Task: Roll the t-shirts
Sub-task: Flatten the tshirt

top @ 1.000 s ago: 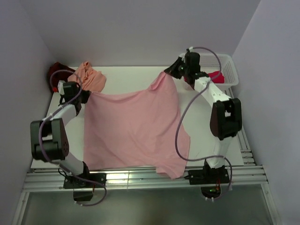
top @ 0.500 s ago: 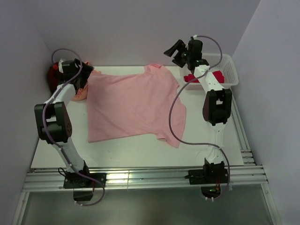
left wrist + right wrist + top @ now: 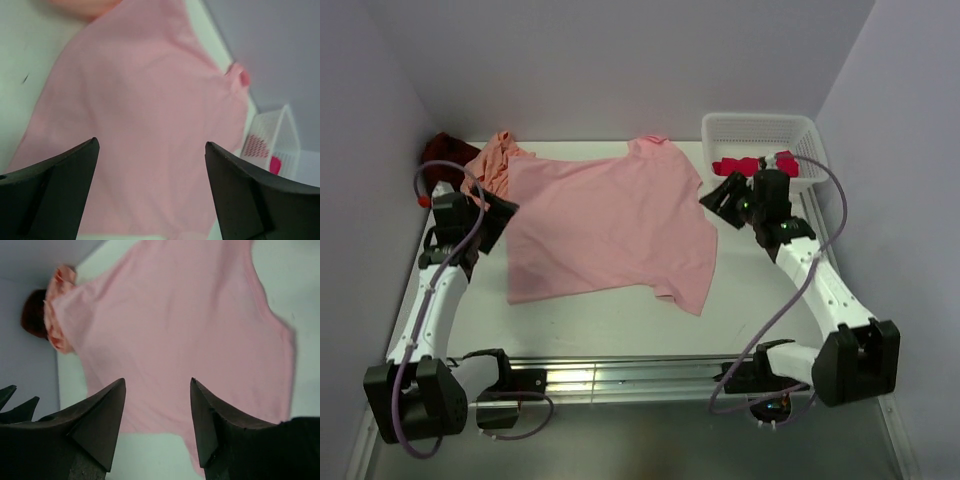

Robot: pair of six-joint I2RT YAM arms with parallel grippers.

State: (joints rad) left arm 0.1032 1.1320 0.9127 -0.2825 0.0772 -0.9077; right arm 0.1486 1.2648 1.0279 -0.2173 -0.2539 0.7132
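Both my pincers stand with their jaws apart and nothing between them. My left pincer hangs at the left edge of the light pink t-shirt. Its fingers are spread wide, and through the gap its wrist camera sees only pink cloth lying below. My right pincer sits just beside the shirt's right edge, plainly parted and gripping nothing. I cannot tell whether any fingertip brushes the cloth.

Nearest my bases runs a bare strip of white tabletop. Beyond it the light pink t-shirt lies spread out flat across the middle of the tabletop, between my two pincers, not rolled. One sleeve sticks out at its near right corner and the other at its far edge. The cloth shows a few soft creases.

Farther off on the left, a peach-orange t-shirt lies bunched, touching the far left corner of the pink one. Behind it, in the far left corner against the wall, a dark maroon t-shirt sits in a heap. At the far right stands a white lattice basket. A crimson-pink t-shirt shows at its near side, just beyond my right pincer. Whether that shirt lies inside the basket or hangs over the rim I cannot tell.
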